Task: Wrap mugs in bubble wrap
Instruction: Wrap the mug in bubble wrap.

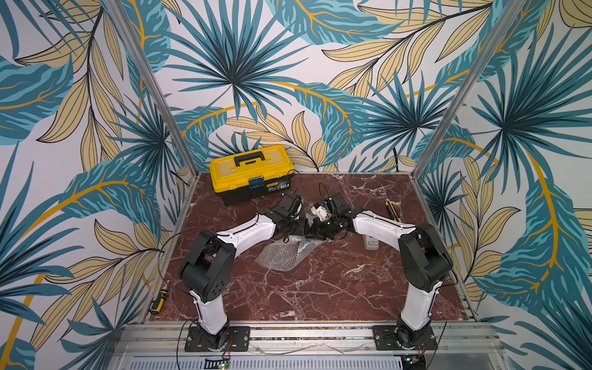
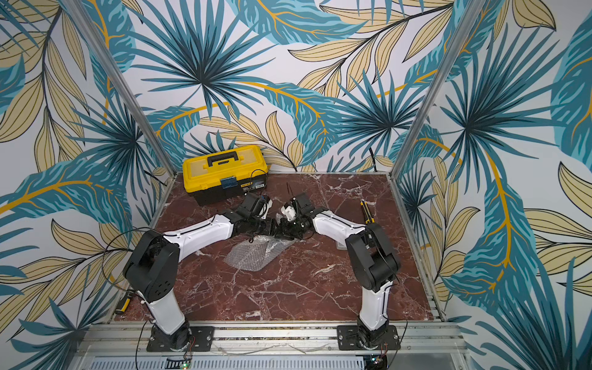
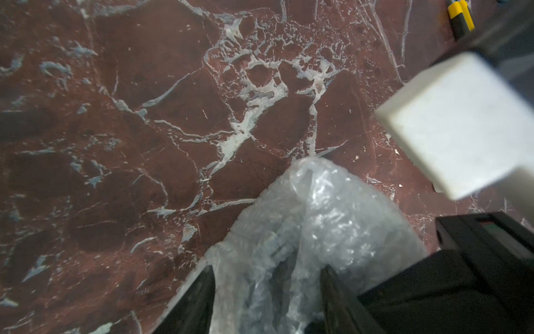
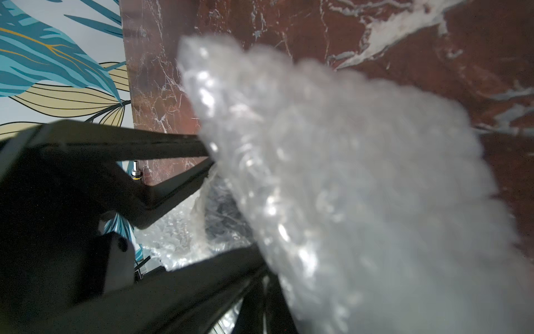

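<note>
The clear, crinkly bubble wrap (image 1: 283, 254) (image 2: 253, 253) lies mid-table, and its far end is bunched up where both arms meet. My left gripper (image 3: 267, 289) (image 1: 301, 228) is open, its two dark fingers (image 3: 202, 297) standing either side of the bunched wrap (image 3: 312, 231). My right gripper (image 4: 264, 292) (image 1: 317, 229) is shut on a flap of the wrap (image 4: 346, 173), which rises close to its camera. The mug is hidden. Only a dark shape (image 4: 224, 208) shows through the plastic between the left fingers.
A yellow toolbox (image 1: 251, 173) stands at the back left of the marble table (image 1: 320, 288). A yellow-black pen-like tool (image 1: 392, 209) lies at the right. A grey-white tape dispenser (image 1: 371, 244) sits partly under the right arm. A screwdriver (image 1: 158, 301) rests by the left edge.
</note>
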Controlling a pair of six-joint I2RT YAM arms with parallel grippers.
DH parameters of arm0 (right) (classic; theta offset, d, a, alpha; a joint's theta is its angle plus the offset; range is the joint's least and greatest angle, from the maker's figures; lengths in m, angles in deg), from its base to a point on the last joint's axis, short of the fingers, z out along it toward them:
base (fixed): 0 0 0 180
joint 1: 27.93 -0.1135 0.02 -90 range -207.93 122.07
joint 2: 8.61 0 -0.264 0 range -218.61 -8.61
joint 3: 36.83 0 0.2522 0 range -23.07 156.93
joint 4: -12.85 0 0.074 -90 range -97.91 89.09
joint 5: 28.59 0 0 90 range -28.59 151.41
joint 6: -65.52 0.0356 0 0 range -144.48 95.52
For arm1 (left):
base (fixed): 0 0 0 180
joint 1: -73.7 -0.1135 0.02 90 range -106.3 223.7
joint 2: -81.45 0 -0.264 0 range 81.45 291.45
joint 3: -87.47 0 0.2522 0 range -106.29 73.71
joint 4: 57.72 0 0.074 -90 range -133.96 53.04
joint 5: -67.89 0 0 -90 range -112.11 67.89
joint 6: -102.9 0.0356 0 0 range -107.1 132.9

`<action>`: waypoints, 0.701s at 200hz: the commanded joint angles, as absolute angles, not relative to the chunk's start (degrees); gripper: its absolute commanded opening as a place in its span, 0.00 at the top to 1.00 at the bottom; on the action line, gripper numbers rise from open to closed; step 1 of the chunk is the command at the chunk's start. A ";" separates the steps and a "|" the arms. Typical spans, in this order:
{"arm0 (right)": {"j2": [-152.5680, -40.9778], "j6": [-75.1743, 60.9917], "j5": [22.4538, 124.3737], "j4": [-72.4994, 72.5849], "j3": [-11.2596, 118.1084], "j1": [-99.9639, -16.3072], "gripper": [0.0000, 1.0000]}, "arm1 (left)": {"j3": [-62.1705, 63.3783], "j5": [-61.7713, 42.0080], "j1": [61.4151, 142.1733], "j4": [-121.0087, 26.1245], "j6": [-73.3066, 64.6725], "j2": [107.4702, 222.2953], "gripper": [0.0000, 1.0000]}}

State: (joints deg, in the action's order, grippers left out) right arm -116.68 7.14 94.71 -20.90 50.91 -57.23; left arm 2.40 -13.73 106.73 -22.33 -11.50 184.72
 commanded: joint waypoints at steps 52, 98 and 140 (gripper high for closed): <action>-112.43 2.94 92.15 -32.22 53.07 -57.99 0.71 | 2.31 -15.20 106.78 -21.57 -11.15 189.02 0.49; -106.59 -3.60 85.24 -44.19 58.55 -57.64 0.54 | 2.40 -15.21 106.82 -21.56 -11.02 189.71 0.51; -109.38 -9.87 77.17 -52.60 66.21 -55.98 0.51 | 2.34 -15.19 106.82 -21.58 -10.97 189.55 0.51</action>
State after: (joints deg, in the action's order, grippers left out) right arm -107.28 -4.36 83.79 -44.57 63.63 -56.97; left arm 2.40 -14.84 106.64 -22.29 -11.57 188.83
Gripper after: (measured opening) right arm 0.490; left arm 0.493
